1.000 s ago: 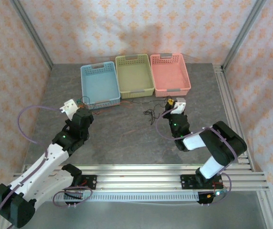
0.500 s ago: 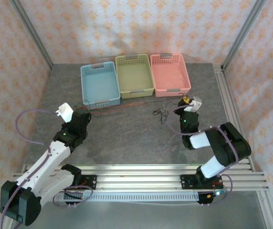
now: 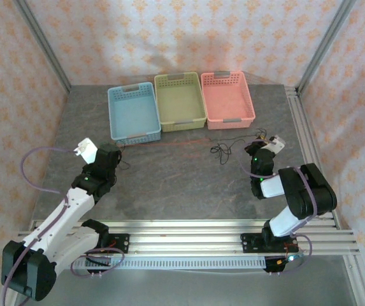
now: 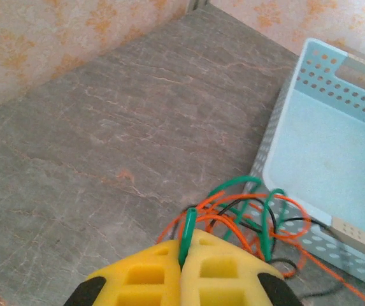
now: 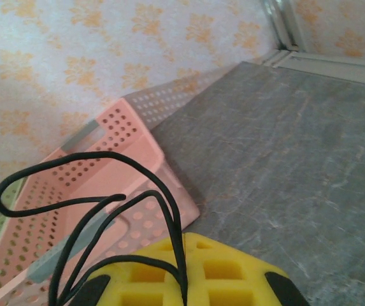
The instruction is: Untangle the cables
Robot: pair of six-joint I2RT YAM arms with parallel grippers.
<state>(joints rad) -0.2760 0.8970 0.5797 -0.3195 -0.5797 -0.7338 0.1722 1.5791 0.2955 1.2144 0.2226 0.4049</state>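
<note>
roughly, the cables (image 3: 188, 141) stretch left-right across the table (image 3: 169, 188).

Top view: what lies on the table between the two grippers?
In the top view, a red-orange cable stretches between them, with a black cable loop nearer the right gripper.

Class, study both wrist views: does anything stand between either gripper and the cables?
Nothing visible does: the left gripper has its jaws shut on a green cable, the right gripper on a black cable.
</note>
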